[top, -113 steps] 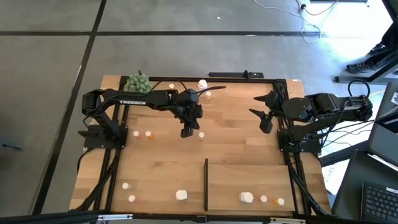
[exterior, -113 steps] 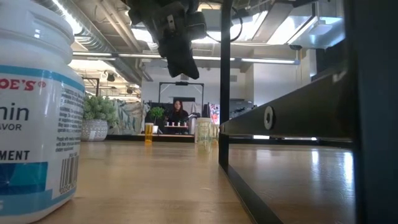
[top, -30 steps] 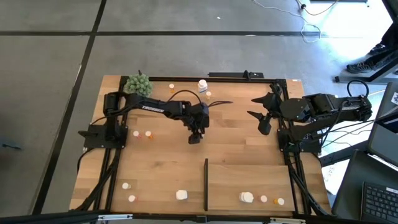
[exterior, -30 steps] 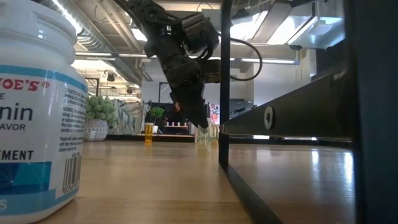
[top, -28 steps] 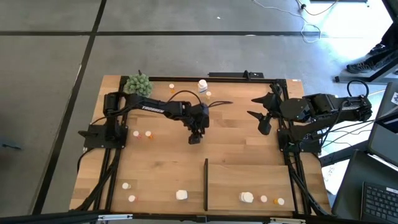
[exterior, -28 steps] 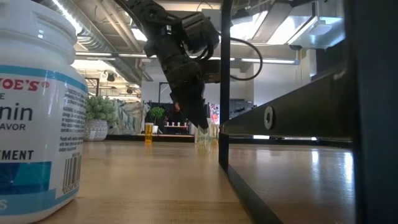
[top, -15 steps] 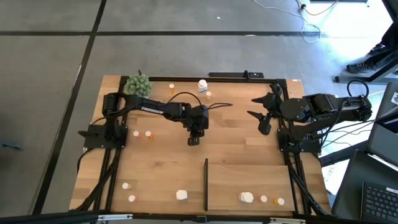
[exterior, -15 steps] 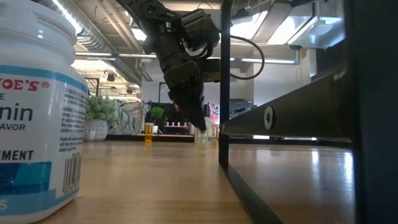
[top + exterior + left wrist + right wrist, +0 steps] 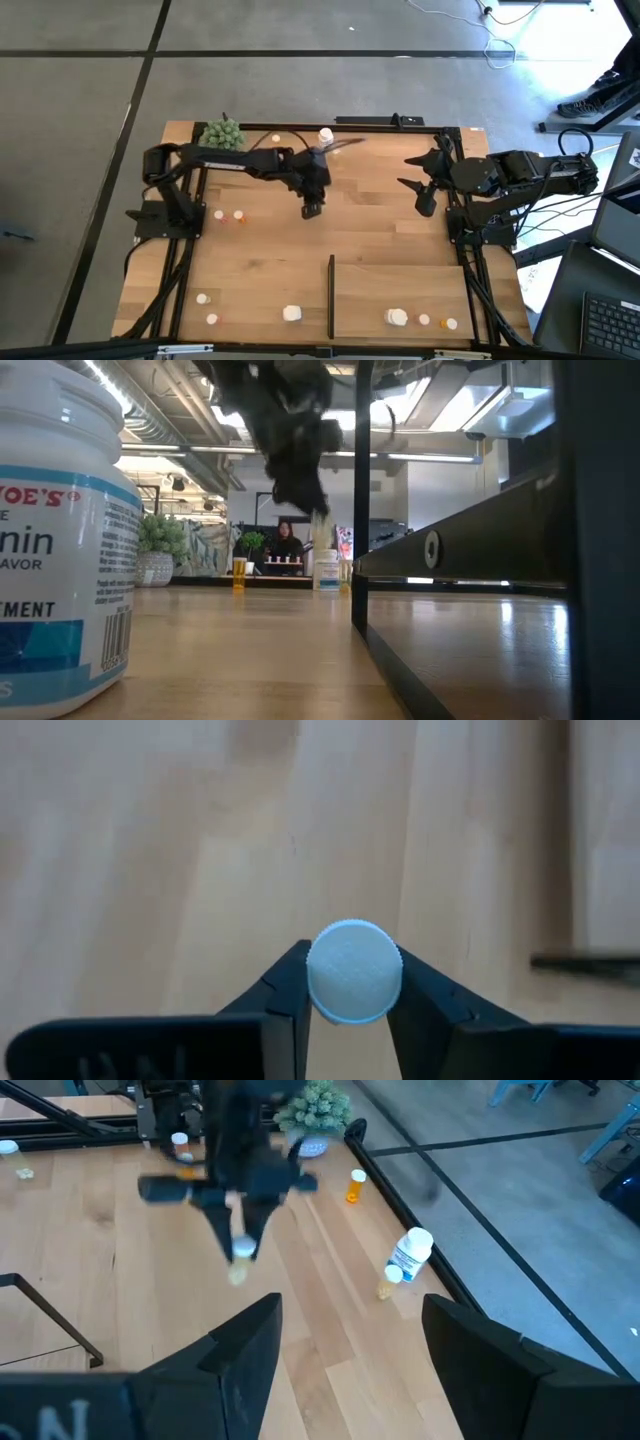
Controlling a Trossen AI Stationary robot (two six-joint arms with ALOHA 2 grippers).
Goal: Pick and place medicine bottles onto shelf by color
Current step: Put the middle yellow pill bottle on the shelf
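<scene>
My left gripper [image 9: 311, 208] hangs over the middle of the table, shut on a small medicine bottle whose round white cap [image 9: 353, 970] fills the gap between its fingers; the right wrist view shows the same bottle [image 9: 240, 1252] under the blurred gripper [image 9: 238, 1240]. My right gripper [image 9: 412, 172] waits open and high at the table's right side. The shelf [image 9: 400, 285], a pale panel with a black strip [image 9: 331, 290], lies at the near right. A chunky white bottle [image 9: 397, 317] and two small ones [image 9: 437, 322] stand on its near edge. My left gripper pinches the bottle's white cap by its rim [image 9: 312, 982] between its two fingers. The fingers slant down at it from the table's left and far side. The bottle hangs upright below the fingertips, clear of the table; the cap hides its body in the wrist view.
Loose bottles stand about: a white one and an orange one at the left [image 9: 228, 214], three near the front left [image 9: 291, 313], an orange one [image 9: 276, 139] and a bigger white one [image 9: 326, 135] at the far edge. A green spiky plant ball [image 9: 222, 132] sits at the far left corner.
My left gripper has risen and drawn back toward the table's far edge, rolling a little. The small bottle, which stood on the table between its fingers, has come up with it and now hangs clear.
</scene>
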